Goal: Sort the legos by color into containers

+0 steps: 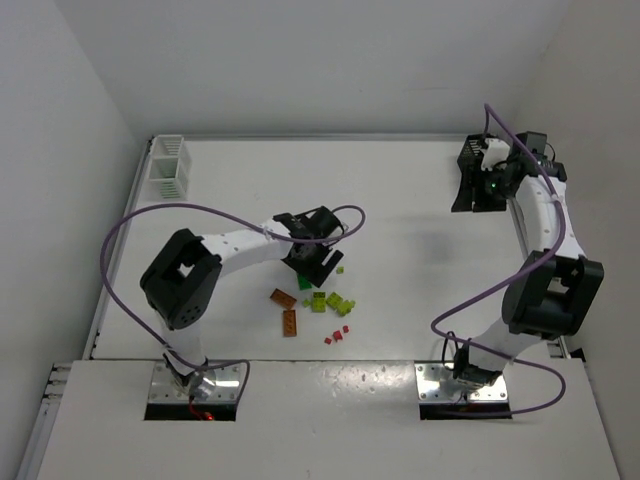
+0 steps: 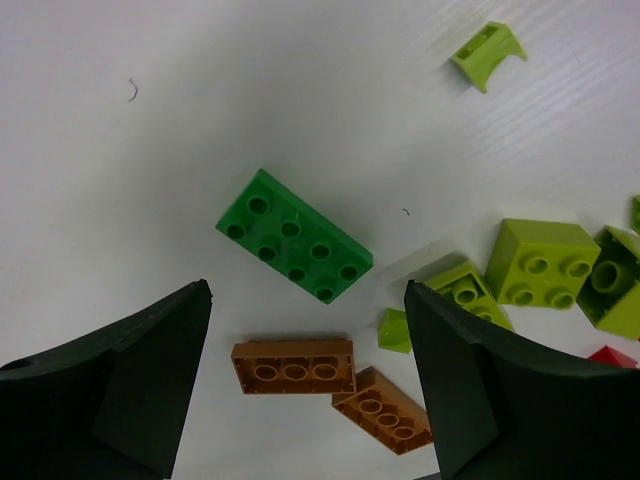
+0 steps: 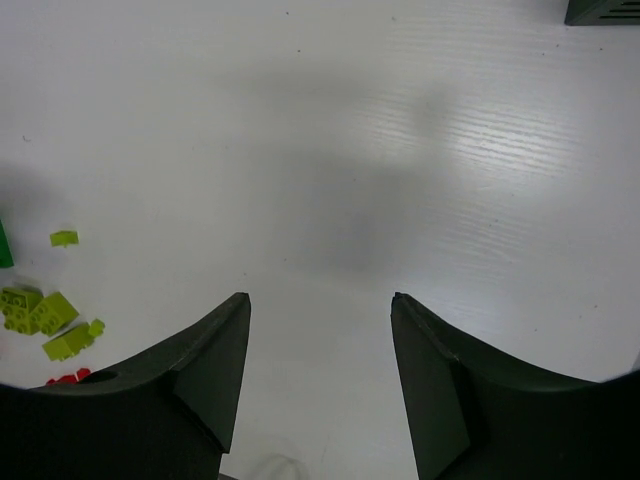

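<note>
1. now the left gripper hangs over the legos, jaws apart and empty; a dark green brick lies just past its tips, with two orange bricks between the fingers.
2. lime bricks crowd beside one finger.
3. the right gripper gapes empty above bare table, with the black container at the view's corner.
4. the white container sits at the far left table corner, well apart from the pile.

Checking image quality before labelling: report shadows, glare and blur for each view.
Top external: even, soft light, no glare; the legos are tiny but their colours read. Left wrist: the dark green brick is sharp, with a broad soft shadow over the table around it. Right wrist: a diffuse grey shadow mid-table; the lime bricks sit small at the left edge, in focus.
</note>
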